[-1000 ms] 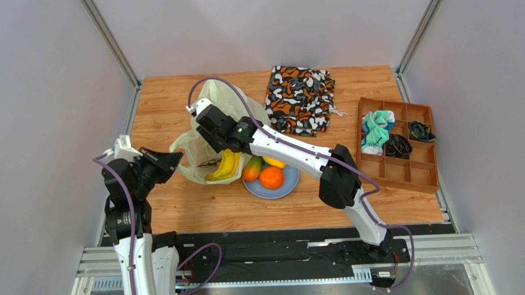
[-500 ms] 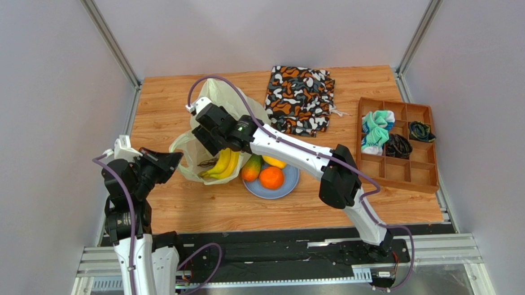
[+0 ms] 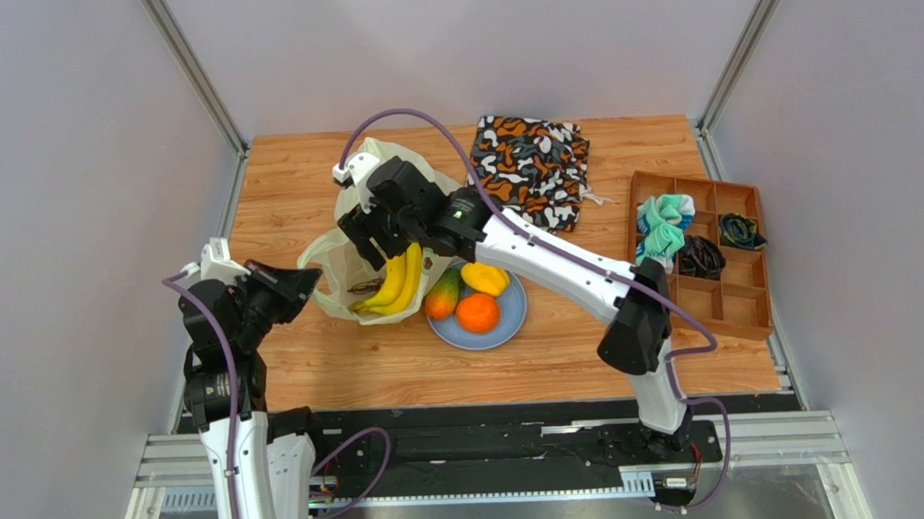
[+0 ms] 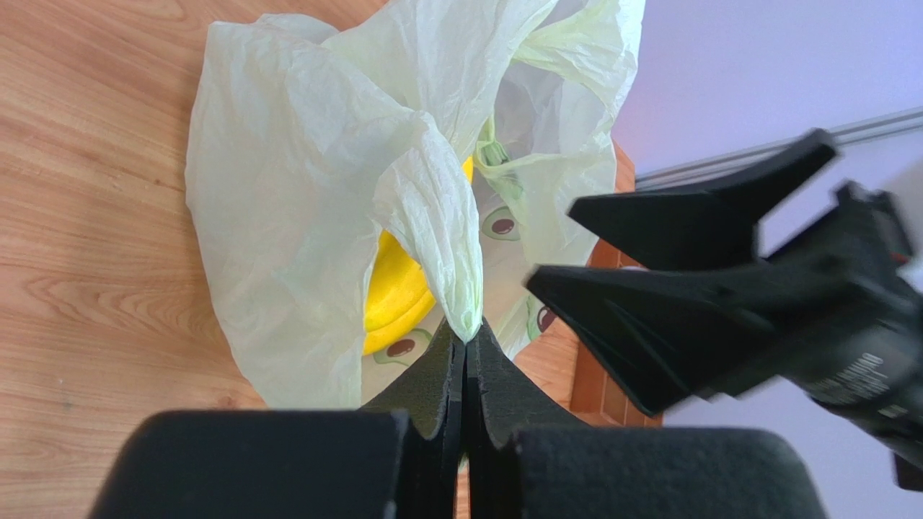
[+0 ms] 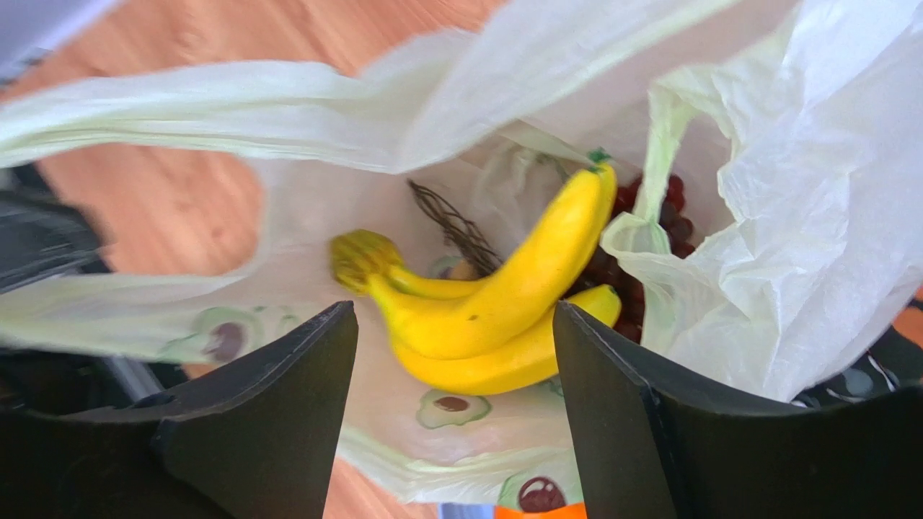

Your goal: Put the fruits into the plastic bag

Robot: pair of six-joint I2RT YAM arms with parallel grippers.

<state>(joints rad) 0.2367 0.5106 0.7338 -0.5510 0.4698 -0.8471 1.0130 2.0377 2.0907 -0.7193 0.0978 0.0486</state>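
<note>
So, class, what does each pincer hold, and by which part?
Left pincer: shut on the bag, pinching a bunched fold at its edge. Right pincer: open, holding nothing, over the bananas.

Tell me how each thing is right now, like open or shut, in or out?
Plastic bag: open, its edge pinched by the left gripper.
Left gripper: shut on the plastic bag.
Right gripper: open, over the bananas.
Bananas: lying inside the bag.
Grapes: inside the bag.
Mango: on the plate.
Orange: on the plate.
Yellow fruit: on the plate.
Cloth bag: lying flat, untouched.
</note>
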